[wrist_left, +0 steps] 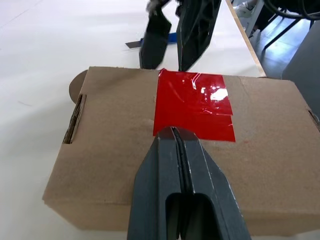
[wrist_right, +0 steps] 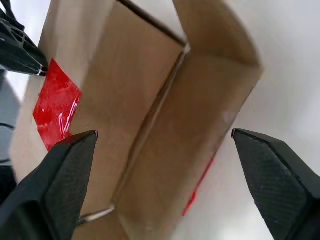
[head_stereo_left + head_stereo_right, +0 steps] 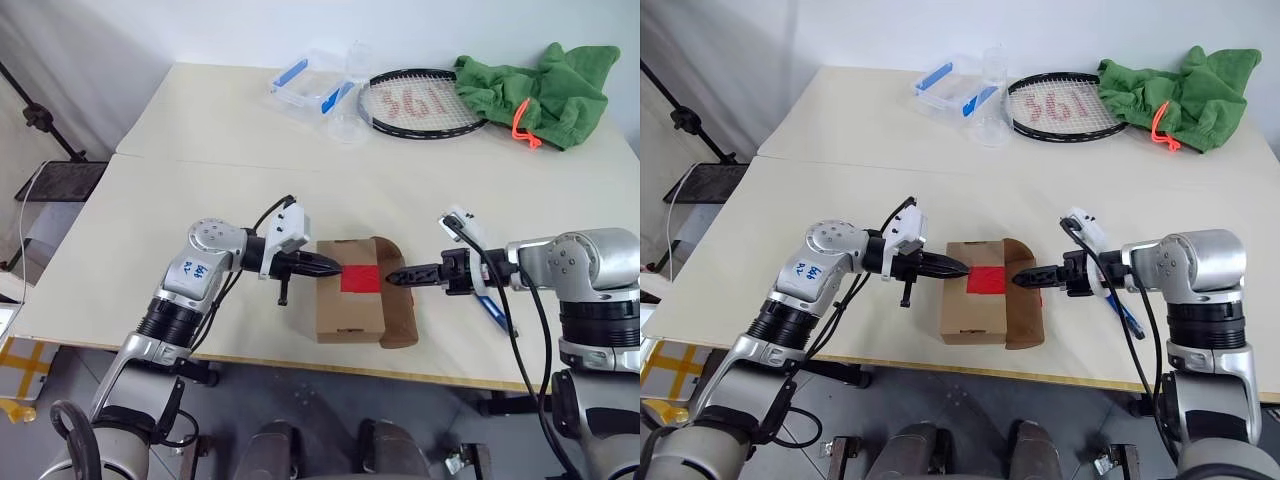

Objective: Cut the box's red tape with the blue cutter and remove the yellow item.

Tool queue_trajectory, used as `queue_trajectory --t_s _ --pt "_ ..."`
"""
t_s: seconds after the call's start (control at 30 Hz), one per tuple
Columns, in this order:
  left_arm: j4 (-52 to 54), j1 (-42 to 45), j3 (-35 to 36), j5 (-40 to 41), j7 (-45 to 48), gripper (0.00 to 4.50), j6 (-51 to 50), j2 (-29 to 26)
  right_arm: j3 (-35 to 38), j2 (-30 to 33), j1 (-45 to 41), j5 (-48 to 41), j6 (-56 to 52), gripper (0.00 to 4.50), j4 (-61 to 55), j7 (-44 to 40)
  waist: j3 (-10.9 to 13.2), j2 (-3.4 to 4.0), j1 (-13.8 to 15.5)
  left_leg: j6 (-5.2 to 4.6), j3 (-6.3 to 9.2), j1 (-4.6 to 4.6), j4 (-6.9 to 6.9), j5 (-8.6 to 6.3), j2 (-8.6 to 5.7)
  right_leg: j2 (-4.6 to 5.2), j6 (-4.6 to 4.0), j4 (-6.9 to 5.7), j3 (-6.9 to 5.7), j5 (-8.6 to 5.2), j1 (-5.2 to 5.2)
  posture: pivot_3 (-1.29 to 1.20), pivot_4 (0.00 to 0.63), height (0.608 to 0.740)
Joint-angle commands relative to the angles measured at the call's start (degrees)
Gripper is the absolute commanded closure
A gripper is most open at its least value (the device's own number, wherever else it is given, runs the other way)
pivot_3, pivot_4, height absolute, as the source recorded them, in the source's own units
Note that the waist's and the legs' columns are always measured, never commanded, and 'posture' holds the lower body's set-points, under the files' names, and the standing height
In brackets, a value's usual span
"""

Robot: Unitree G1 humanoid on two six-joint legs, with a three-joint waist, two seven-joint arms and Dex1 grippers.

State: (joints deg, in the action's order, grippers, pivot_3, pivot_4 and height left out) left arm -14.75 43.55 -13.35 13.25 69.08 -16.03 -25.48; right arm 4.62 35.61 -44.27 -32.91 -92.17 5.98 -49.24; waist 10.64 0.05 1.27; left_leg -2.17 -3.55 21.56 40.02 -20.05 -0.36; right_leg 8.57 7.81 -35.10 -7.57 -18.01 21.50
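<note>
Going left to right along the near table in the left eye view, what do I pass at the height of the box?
Left end effector, shut, tips at the red tape → box with the red tape on top → right end effector, open, at the box's right flap → blue cutter lying on the table.

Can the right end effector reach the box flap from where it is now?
Probably yes: the right end effector is open right at the box, its flap already lifted, with nothing between them.

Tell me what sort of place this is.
Probably a robot test room or lab: a plain pale table by a white wall, with staged props such as a taped box, a racket and a green bag.
</note>
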Motion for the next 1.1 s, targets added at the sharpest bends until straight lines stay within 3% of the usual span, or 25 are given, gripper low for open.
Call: queue_trajectory --t_s 0.03,0.23,0.47,0.57,0.93,1.1 --pt "-0.64 -0.05 -0.58 -0.90 0.10 4.50 -0.10 0.12 -1.17 -0.22 -1.82 -1.51 0.25 0.02 5.30 -0.71 0.00 0.00 -0.05 0.00 0.00 0.00 -0.01 0.00 0.01 -0.01 0.00 0.00 -0.01 0.00 0.00 0.00 0.150 0.740" --pt "1.35 -0.92 -0.56 -0.44 0.19 4.50 -1.25 -0.29 -3.94 -4.34 -3.96 -1.32 5.74 0.02 14.93 -2.43 -0.01 -0.01 -1.06 0.00 -0.04 -0.05 0.00 0.00 0.03 -0.03 0.00 -0.05 0.01 0.00 0.00 0.00 0.150 0.740" --pt "2.90 -1.74 -0.27 -0.14 0.28 4.50 -2.24 -0.78 -4.57 -6.92 -4.94 -1.22 9.93 0.02 16.74 -3.38 -0.01 0.00 -2.82 0.04 -0.10 -0.20 -0.05 0.02 0.10 -0.05 0.00 -0.23 0.07 0.00 0.00 0.00 0.150 0.740" --pt "3.17 -1.94 -0.12 -0.13 0.34 4.50 -2.44 -0.84 -5.11 -6.87 -4.65 -0.52 10.36 0.63 17.49 -2.59 -0.01 0.00 -2.91 0.05 -0.13 -0.24 -0.05 0.02 0.10 -0.05 0.00 -0.24 0.12 0.00 0.01 0.00 0.150 0.740" --pt "1.59 -2.24 1.32 -1.10 -0.28 4.50 -1.45 -3.18 0.53 -8.21 -2.91 -2.19 7.75 4.40 13.64 3.49 0.00 0.01 -2.76 0.05 -0.11 -0.19 -0.05 0.02 0.08 -0.02 0.00 -0.23 0.14 0.00 0.04 0.00 0.150 0.740" --pt "0.74 -2.11 0.82 -1.98 0.52 4.50 0.15 -5.44 5.67 -10.25 -0.33 -4.15 1.84 4.45 4.30 8.48 0.00 0.02 -2.62 0.04 -0.07 -0.16 -0.05 0.02 0.07 0.00 0.00 -0.23 0.14 0.00 0.04 0.00 0.150 0.740"
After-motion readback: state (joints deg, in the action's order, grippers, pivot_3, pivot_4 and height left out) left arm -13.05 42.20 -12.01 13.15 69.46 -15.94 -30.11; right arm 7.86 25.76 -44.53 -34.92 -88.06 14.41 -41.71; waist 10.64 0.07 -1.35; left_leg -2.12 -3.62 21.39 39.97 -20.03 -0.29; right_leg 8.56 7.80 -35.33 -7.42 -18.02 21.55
